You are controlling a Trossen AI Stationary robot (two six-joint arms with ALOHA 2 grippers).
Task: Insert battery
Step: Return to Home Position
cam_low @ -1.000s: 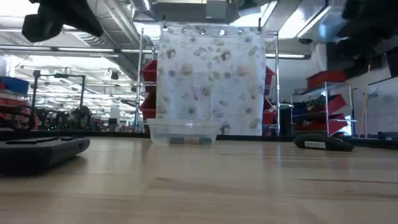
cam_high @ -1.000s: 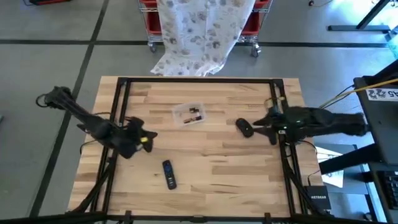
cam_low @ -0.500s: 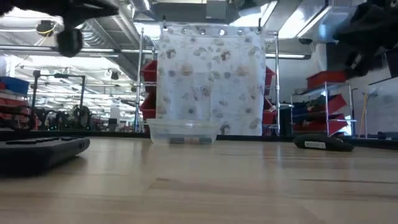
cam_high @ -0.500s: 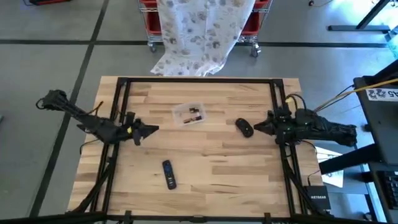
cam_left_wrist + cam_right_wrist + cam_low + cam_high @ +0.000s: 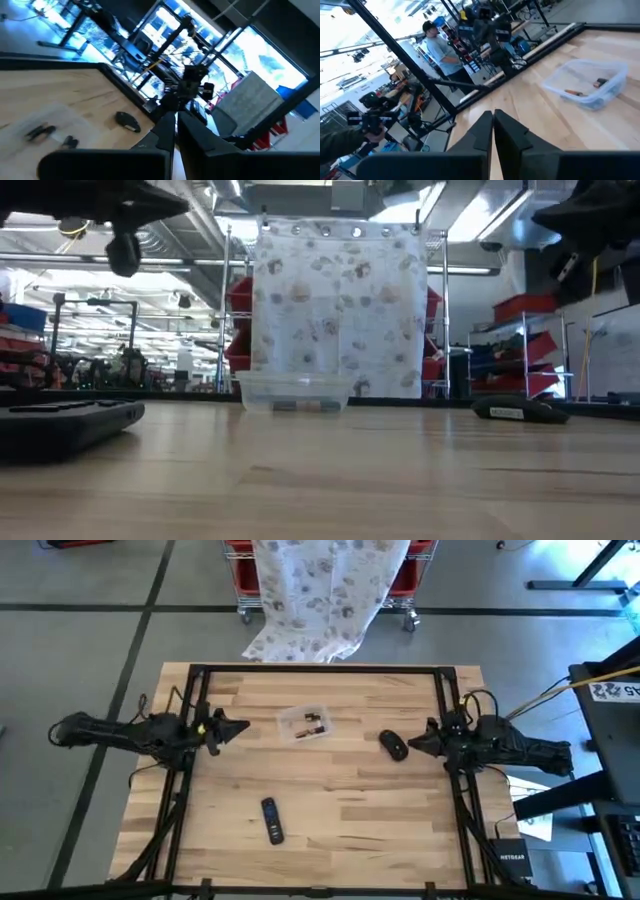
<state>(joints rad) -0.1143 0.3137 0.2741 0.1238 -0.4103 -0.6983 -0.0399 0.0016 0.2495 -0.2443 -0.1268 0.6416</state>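
Withdrawn toward the left edge of the table (image 5: 360,810) since the earlier frame, the left gripper (image 5: 240,727) is being held there with its fingers pressed together. The right gripper (image 5: 413,744), fingers likewise together, is being held at the right edge just beside a black oval object (image 5: 393,745). The black remote (image 5: 271,820) is being left lying flat at the table's near middle, apart from both grippers, a clear container (image 5: 304,723) standing farther back.

Between the left jaws and the right jaws, a container (image 5: 287,717) stands on the tabletop (image 5: 350,802), nearer the left jaws, with batteries (image 5: 313,724) in it. A mouse (image 5: 393,745) lies just beside the right jaws. The remote (image 5: 271,820) lies well apart from both.
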